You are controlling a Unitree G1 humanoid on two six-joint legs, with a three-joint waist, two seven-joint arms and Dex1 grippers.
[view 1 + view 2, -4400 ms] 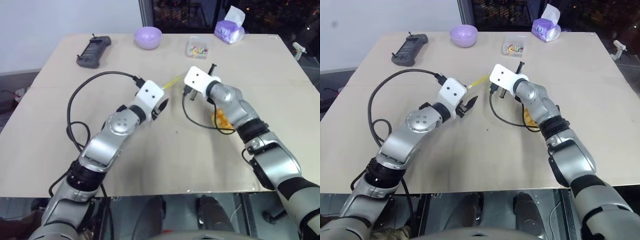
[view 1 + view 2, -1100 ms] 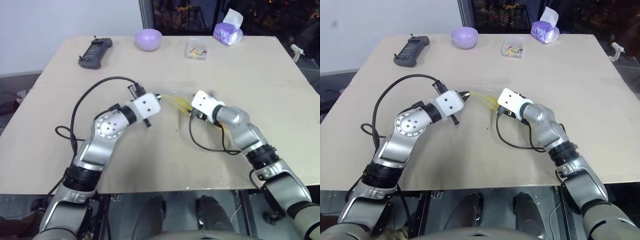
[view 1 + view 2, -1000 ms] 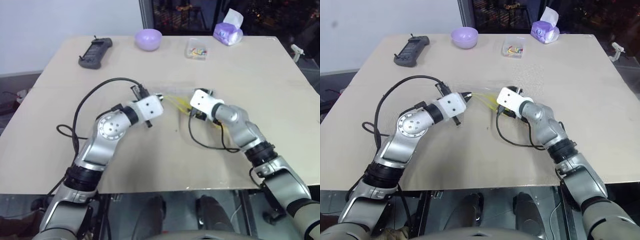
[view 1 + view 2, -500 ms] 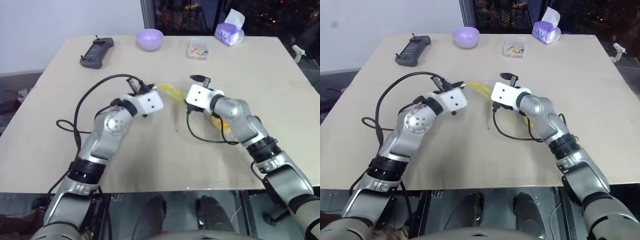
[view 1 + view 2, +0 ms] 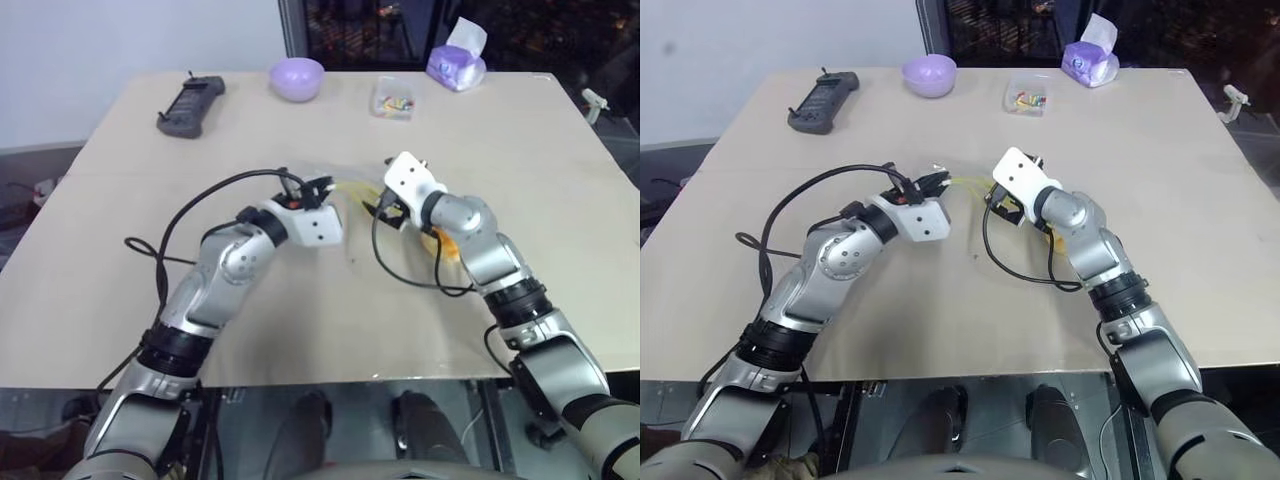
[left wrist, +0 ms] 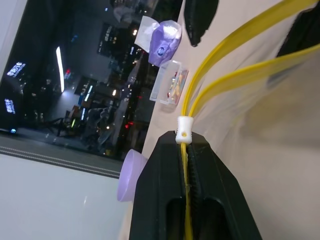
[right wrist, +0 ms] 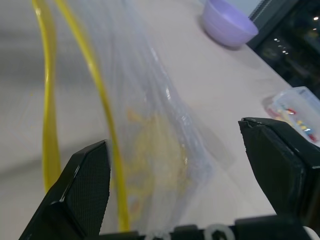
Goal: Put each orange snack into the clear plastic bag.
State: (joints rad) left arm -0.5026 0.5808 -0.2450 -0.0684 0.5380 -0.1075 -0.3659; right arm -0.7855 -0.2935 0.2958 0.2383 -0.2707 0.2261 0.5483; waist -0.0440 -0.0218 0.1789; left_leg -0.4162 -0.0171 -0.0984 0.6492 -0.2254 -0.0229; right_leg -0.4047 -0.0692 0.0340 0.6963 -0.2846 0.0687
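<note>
**No readable text anywhere**

Nothing legible is showing in any view. The clear plastic bag (image 7: 150,150), hanging between the two grippers, is carrying a yellow seal strip, with no print showing. The purple tissue pack (image 6: 165,42) is bearing a small dark round mark, unreadable.

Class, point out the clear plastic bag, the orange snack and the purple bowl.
clear plastic bag (image 6: 220,80), left wrist view, on its yellow seal strip.
orange snack (image 5: 447,246), left eye view, on its visible edge.
purple bowl (image 5: 297,77), left eye view, on its side.
</note>
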